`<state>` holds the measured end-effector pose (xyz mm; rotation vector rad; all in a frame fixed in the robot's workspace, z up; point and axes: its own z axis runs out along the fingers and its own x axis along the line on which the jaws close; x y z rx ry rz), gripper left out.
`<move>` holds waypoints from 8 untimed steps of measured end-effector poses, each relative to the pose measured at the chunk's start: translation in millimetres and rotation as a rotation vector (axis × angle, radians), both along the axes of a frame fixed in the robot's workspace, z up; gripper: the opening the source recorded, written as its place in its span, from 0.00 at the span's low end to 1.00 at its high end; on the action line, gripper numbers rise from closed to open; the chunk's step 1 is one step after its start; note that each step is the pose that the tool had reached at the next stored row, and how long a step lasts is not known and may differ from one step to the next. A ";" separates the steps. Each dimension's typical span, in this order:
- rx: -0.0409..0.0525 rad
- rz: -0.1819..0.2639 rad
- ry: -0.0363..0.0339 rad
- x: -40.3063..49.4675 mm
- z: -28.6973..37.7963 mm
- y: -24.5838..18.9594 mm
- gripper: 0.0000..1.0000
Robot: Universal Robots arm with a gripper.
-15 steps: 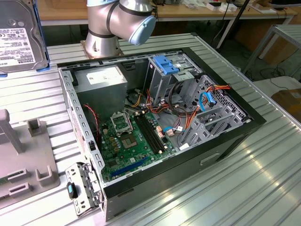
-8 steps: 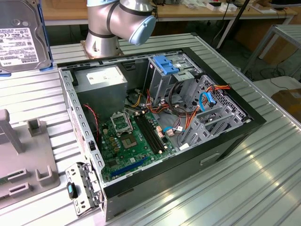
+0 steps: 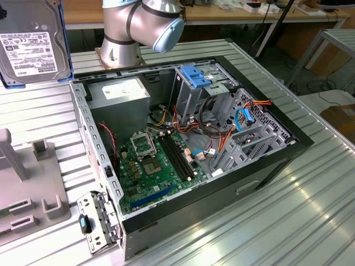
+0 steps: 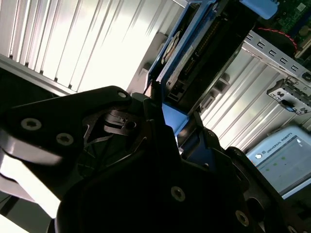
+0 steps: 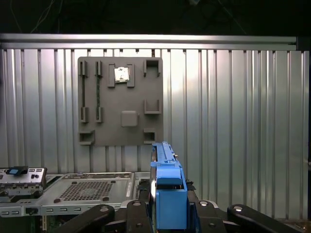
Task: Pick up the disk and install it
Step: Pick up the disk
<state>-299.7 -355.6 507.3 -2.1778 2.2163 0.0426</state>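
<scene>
Ribbed metal table (image 3: 299,221), open computer case (image 3: 260,172) lying on it. The disk (image 3: 30,47) hangs high at the exterior view's left, well clear of the case. The gripper (image 5: 170,211) is clamped on its blue rails, with a grey fixture plate (image 5: 121,102) beyond.

The disk (image 3: 30,47) is grey metal with a white printed label and bright blue side rails. The gripper (image 5: 168,208) is black. The table (image 3: 310,210) is ribbed silver. Inside the black case (image 3: 244,185), the motherboard (image 3: 147,169) is green, the cage latch (image 3: 194,75) blue, and the cables (image 3: 220,139) red and orange.
</scene>
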 end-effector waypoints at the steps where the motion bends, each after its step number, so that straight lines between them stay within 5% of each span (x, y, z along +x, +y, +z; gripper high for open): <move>1: 0.0000 0.000 0.0000 3.1 0.0 0.0 0.37; 8: 0.0000 0.000 0.0001 29.2 0.0 0.0 0.37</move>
